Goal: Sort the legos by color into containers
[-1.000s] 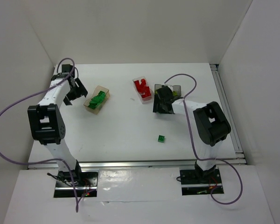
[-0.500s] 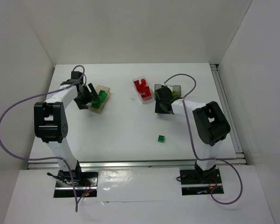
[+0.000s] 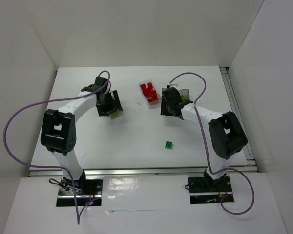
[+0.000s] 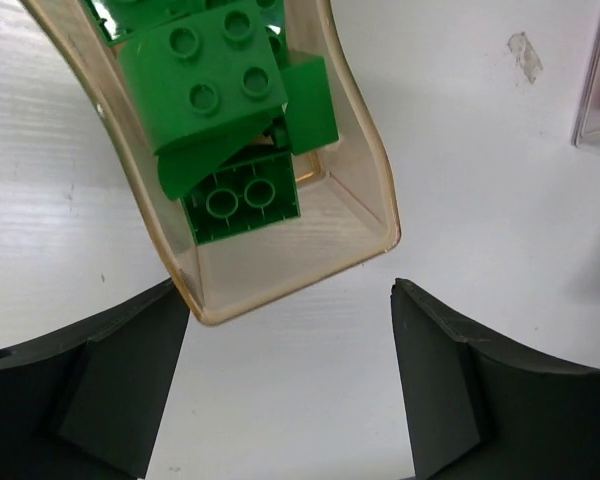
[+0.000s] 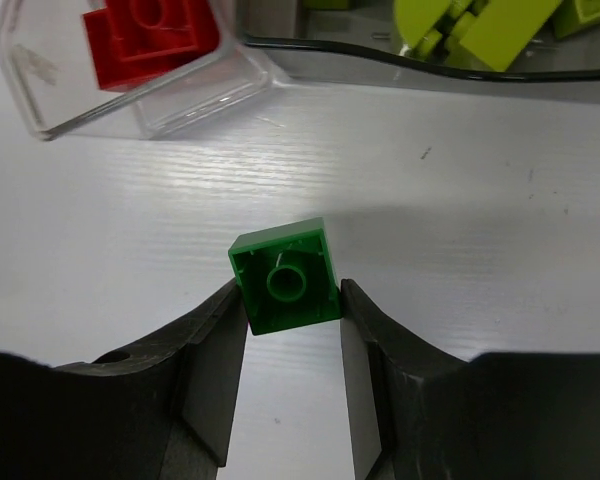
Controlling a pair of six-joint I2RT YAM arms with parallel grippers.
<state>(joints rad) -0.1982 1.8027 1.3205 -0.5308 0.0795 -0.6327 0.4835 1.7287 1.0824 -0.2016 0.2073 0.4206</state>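
The tan container (image 4: pixel 352 215) holds several dark green legos (image 4: pixel 210 85). My left gripper (image 4: pixel 288 322) is open around its near end; the left finger touches a corner and the right finger stands apart. In the top view this gripper (image 3: pixel 109 104) covers most of the tan container (image 3: pixel 116 115). My right gripper (image 5: pixel 288 292) is shut on a dark green lego (image 5: pixel 285 277), in front of the clear container (image 5: pixel 195 98) of red legos (image 5: pixel 150 40) and the smoky container (image 5: pixel 430 72) of lime legos (image 5: pixel 480 30). In the top view it (image 3: pixel 168 106) sits beside them.
One dark green lego (image 3: pixel 169 144) lies alone on the white table toward the near middle. The clear container (image 3: pixel 149 92) and smoky container (image 3: pixel 183 93) stand side by side at the back centre. White walls enclose the table; a rail (image 3: pixel 237 112) runs along its right edge.
My left arm has swung right from the table's left side onto the tan container, and the container has shifted right. The right gripper has stayed nearly still.
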